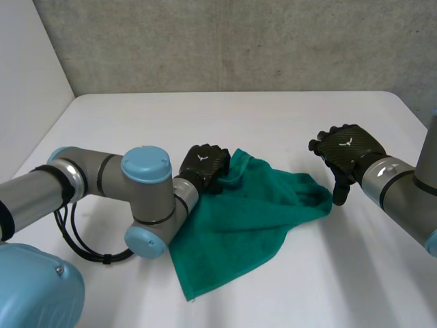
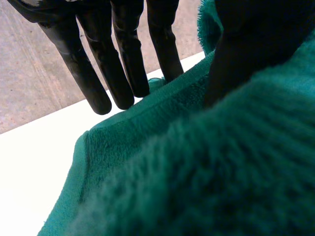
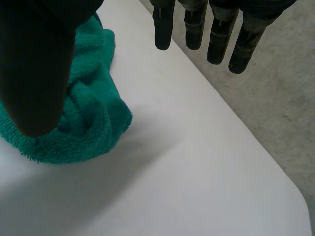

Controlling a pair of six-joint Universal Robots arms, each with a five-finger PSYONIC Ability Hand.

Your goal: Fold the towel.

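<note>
A green towel [image 1: 239, 219] lies crumpled and partly spread on the white table [image 1: 273, 116]. My left hand [image 1: 203, 167] is at its far left corner, which stands raised against the fingers. In the left wrist view the fingers [image 2: 123, 64] reach over the towel's [image 2: 197, 172] edge and the thumb presses into the pile, pinching the cloth between them. My right hand [image 1: 348, 154] hovers just beyond the bunched right corner, fingers relaxed and spread. In the right wrist view its thumb [image 3: 34, 64] hangs over that bunched corner [image 3: 83, 118], and the fingers [image 3: 197, 24] are over bare table.
A grey wall runs along the table's far edge. In the right wrist view the table's edge [image 3: 275, 162] lies close beyond the right hand's fingertips, with the grey wall [image 3: 275, 88] past it. My left arm's elbow [image 1: 147, 205] rests beside the towel's near left edge.
</note>
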